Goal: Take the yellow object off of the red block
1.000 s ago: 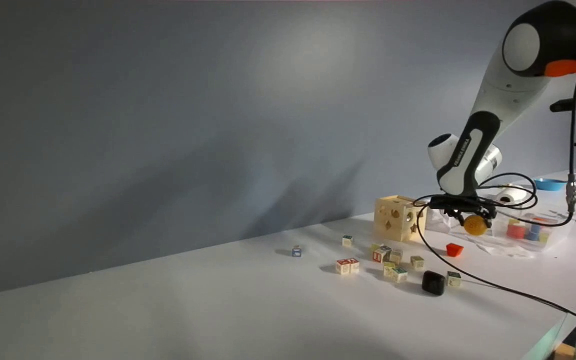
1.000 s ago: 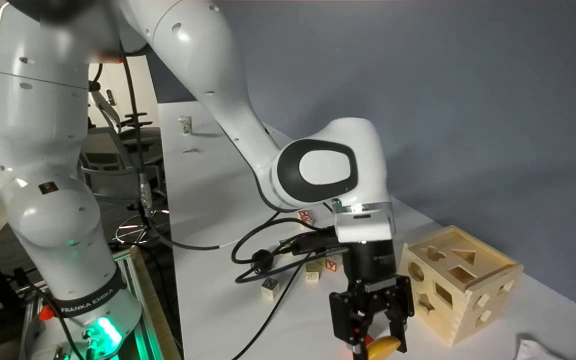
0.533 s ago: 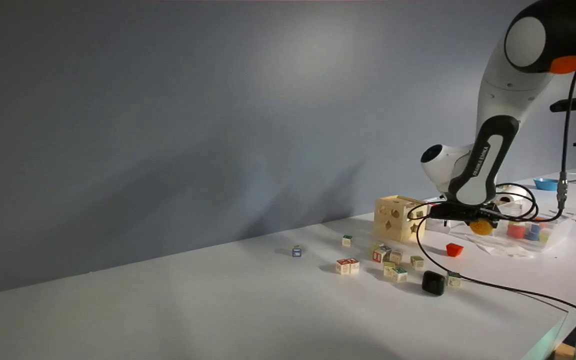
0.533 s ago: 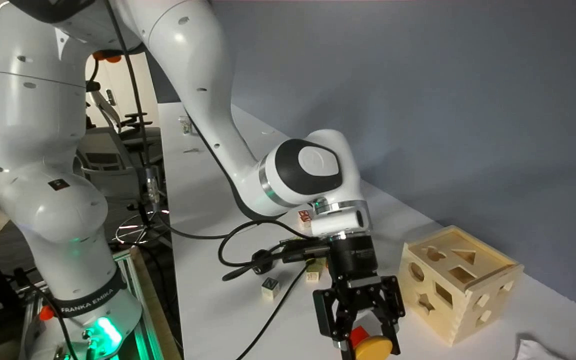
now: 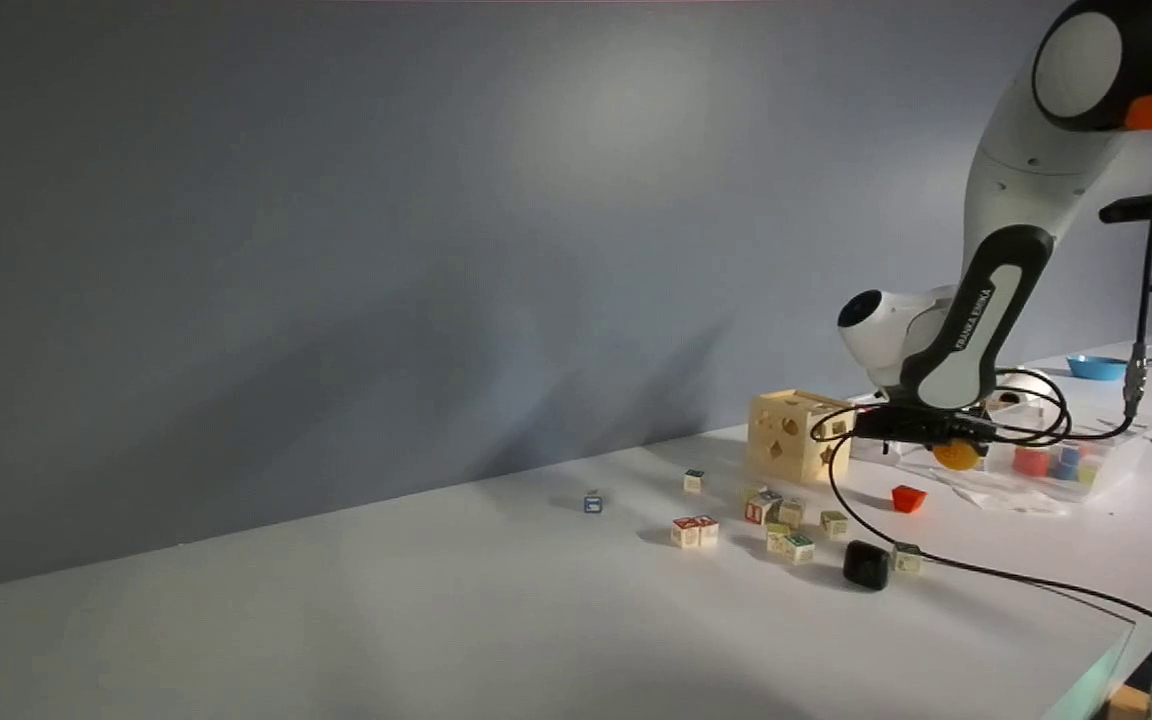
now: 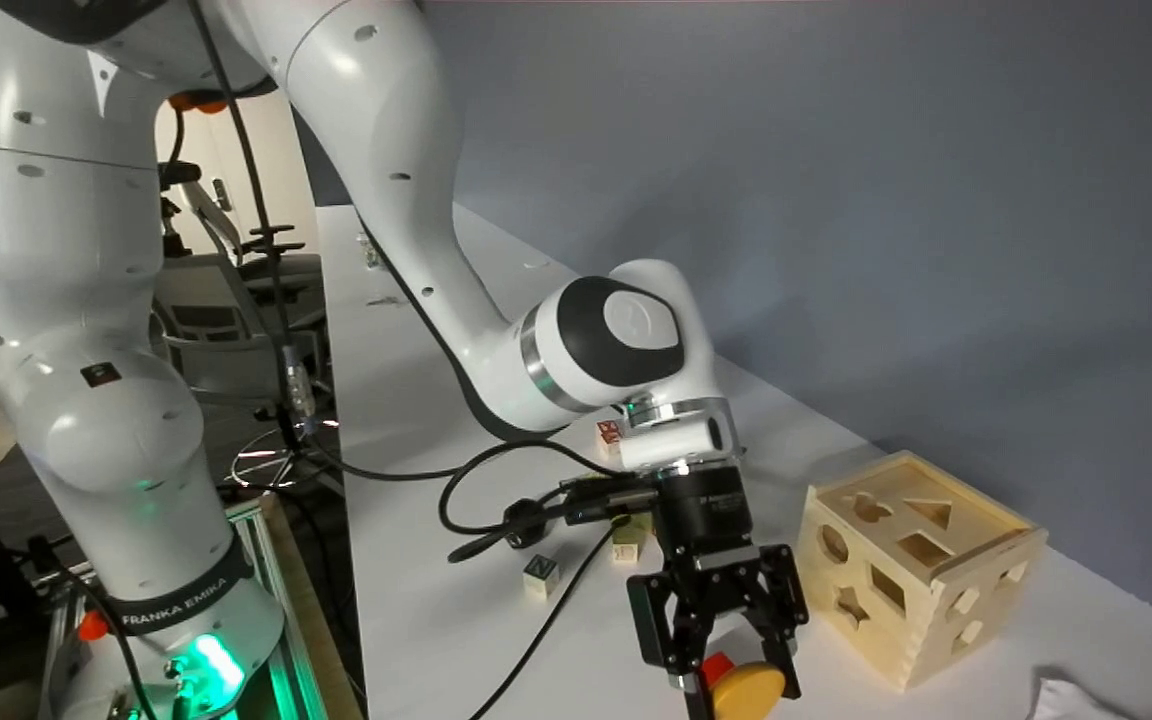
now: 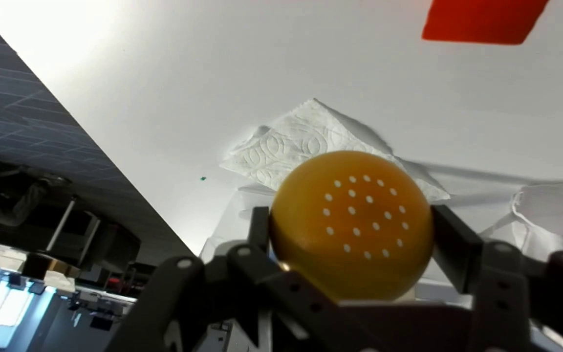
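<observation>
The yellow object (image 7: pixel 352 220) is a round yellow-orange dome with white dots, like a toy bun. It also shows in both exterior views (image 5: pixel 956 456) (image 6: pixel 750 693). My gripper (image 7: pixel 352 232) is shut on it, one finger on each side, and holds it tilted above the table. The red block (image 5: pixel 907 499) is a small red-orange piece on the table, apart from the yellow object. In an exterior view it shows partly behind the yellow object, between the fingers (image 6: pixel 715 667). In the wrist view only part of it shows at the top edge (image 7: pixel 487 19).
A tan wooden cube with holes (image 6: pixel 921 575) stands beside the gripper, by the wall. Several letter blocks (image 5: pixel 761 507) and a black piece (image 5: pixel 866 566) lie nearby. A clear bin of coloured blocks (image 5: pixel 1121 468) and crumpled paper (image 7: pixel 281 146) lie beyond. A black cable hangs from the arm.
The wrist has tilted, with the yellow object still held, so its round face now shows in an exterior view where it was edge-on. The red block has stayed in place.
</observation>
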